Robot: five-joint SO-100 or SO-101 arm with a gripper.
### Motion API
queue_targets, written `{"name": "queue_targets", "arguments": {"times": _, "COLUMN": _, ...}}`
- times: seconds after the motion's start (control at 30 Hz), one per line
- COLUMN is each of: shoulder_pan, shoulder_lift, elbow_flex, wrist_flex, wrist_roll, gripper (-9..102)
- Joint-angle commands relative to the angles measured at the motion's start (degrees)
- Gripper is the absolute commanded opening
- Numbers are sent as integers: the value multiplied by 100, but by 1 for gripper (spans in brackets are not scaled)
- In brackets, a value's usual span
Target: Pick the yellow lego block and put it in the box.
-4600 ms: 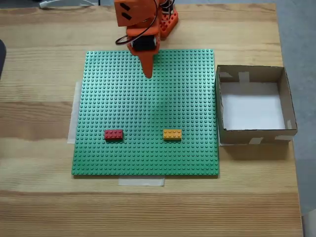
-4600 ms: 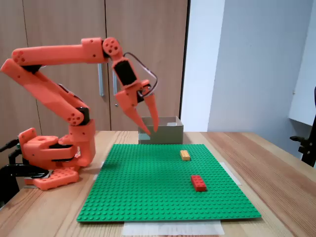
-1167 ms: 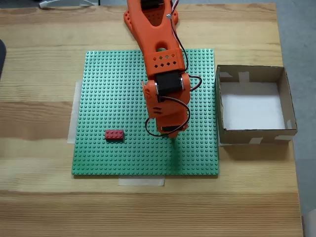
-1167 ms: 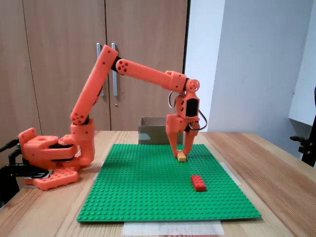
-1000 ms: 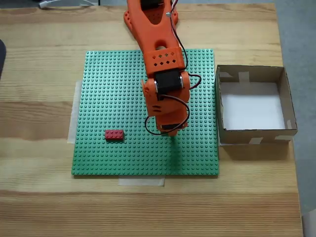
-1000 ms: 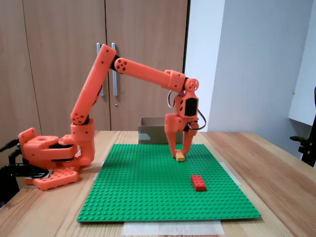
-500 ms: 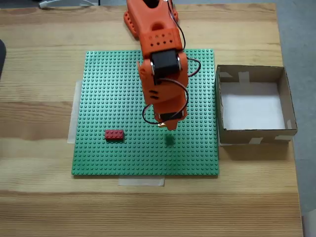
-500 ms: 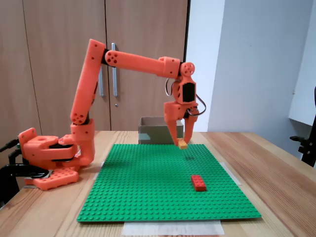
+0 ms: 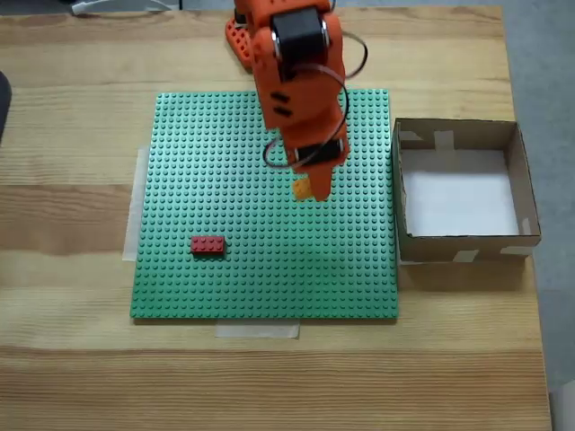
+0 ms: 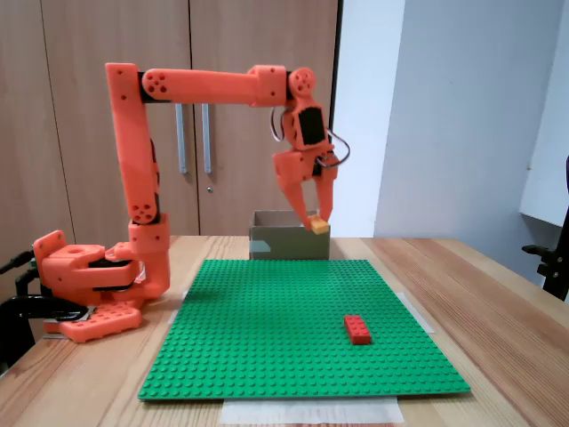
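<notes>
Orange arm holding the yellow brick up in the air

Top-down fixed view: the gripper (image 9: 312,190) sits upper-middle of frame over the green baseplate (image 9: 216,180), clamped on the yellow lego block (image 9: 304,189); the box (image 9: 460,253) is at the right edge, the red brick (image 9: 207,244) lower left on the plate.
Side fixed view: the gripper (image 10: 315,222) pinches the yellow lego block (image 10: 319,227) high above the baseplate (image 10: 267,338), in front of the box (image 10: 276,242) at frame centre; the red brick (image 10: 357,329) lies lower right.

The orange two-finger gripper (image 10: 314,221) now carries the small yellow-orange studded lego block (image 10: 318,226) high above the green studded baseplate (image 10: 302,329).
</notes>
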Motion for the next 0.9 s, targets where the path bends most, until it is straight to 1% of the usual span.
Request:
{"name": "queue_targets", "arguments": {"times": 0.0, "shoulder_pan": -185, "shoulder_lift": 536, "elbow_flex": -158, "wrist_flex": 185, "wrist_roll": -35, "gripper": -1}}
{"name": "queue_targets", "arguments": {"times": 0.23, "shoulder_pan": -800, "shoulder_lift": 940, "elbow_flex": -659, "wrist_flex": 545, "wrist_roll": 0, "gripper": -1}}
{"name": "queue_targets", "arguments": {"times": 0.27, "shoulder_pan": -1037, "shoulder_lift": 1002, "elbow_flex": -826, "wrist_flex": 571, "wrist_roll": 0, "gripper": -1}}
{"name": "queue_targets", "arguments": {"times": 0.43, "shoulder_pan": -1688, "shoulder_lift": 1037, "elbow_flex": -1213, "wrist_flex": 457, "wrist_roll": 26, "gripper": -1}}
{"name": "queue_targets", "arguments": {"times": 0.6, "shoulder_pan": -2224, "shoulder_lift": 1037, "elbow_flex": -1213, "wrist_flex": -44, "wrist_roll": 26, "gripper": -1}}
{"name": "queue_targets", "arguments": {"times": 0.87, "shoulder_pan": -2821, "shoulder_lift": 1037, "elbow_flex": -562, "wrist_flex": -1266, "wrist_roll": -79, "gripper": -1}}
